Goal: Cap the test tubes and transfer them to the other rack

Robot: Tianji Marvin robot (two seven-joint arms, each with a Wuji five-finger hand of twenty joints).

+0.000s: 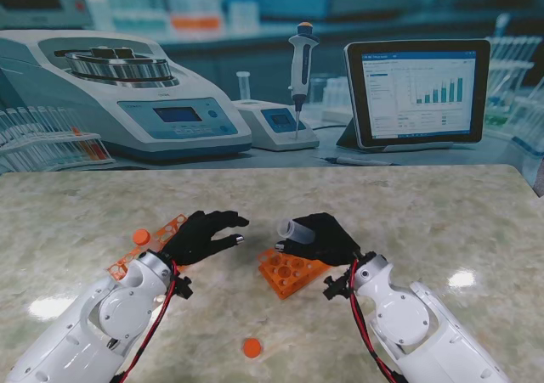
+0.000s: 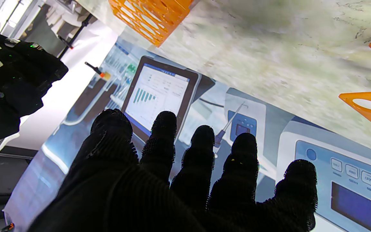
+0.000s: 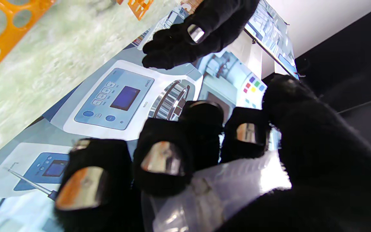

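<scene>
My right hand [image 1: 321,239] is shut on a clear uncapped test tube [image 1: 293,228], held tilted just above the orange block rack [image 1: 291,273]. In the right wrist view the tube [image 3: 217,193] lies across the palm under curled fingers [image 3: 163,158]. My left hand [image 1: 204,235] is open with fingers spread, hovering over the flat orange rack [image 1: 161,234] at the left and holding nothing; its fingers [image 2: 201,151] show bare in the left wrist view. One orange cap [image 1: 141,237] lies beside the flat rack. Another orange cap [image 1: 252,347] lies nearer to me between my arms.
A printed lab backdrop [image 1: 272,77] with a centrifuge, pipette and tablet stands along the table's far edge. The marble tabletop [image 1: 425,213] stretches to the right of the block rack.
</scene>
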